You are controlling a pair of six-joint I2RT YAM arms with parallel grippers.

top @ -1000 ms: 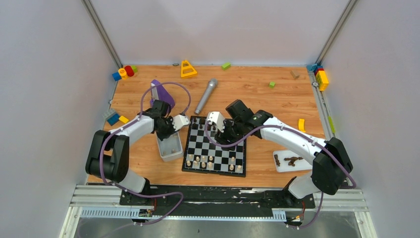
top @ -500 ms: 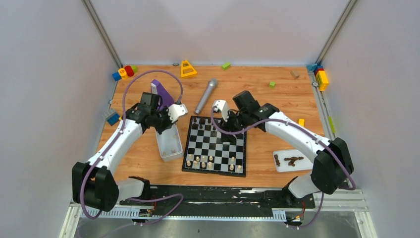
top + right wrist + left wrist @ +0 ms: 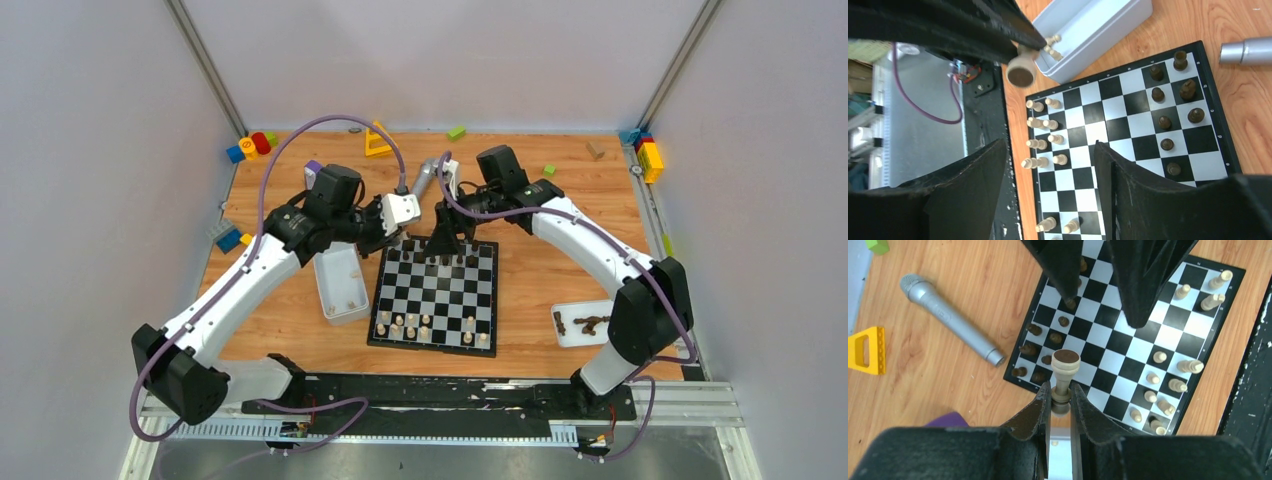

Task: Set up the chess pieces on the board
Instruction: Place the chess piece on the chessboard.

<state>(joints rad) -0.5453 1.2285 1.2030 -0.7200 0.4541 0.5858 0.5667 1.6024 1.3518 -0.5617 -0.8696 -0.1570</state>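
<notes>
Above the far left corner of the chessboard (image 3: 435, 295), the left gripper (image 3: 1060, 394) has its jaws clamped on the thin stem of a light chess piece (image 3: 1066, 365), and the right gripper (image 3: 1050, 150) hangs close by over the dark pieces (image 3: 1164, 121) with its jaws wide apart. Tiny letters (image 3: 1226, 136) run along the board's edge, too small to read. On the table (image 3: 580, 170), a silver microphone (image 3: 950, 320) lies just beside that corner and a white bin (image 3: 345, 316) with light pieces (image 3: 1050, 44) sits left of the board.
</notes>
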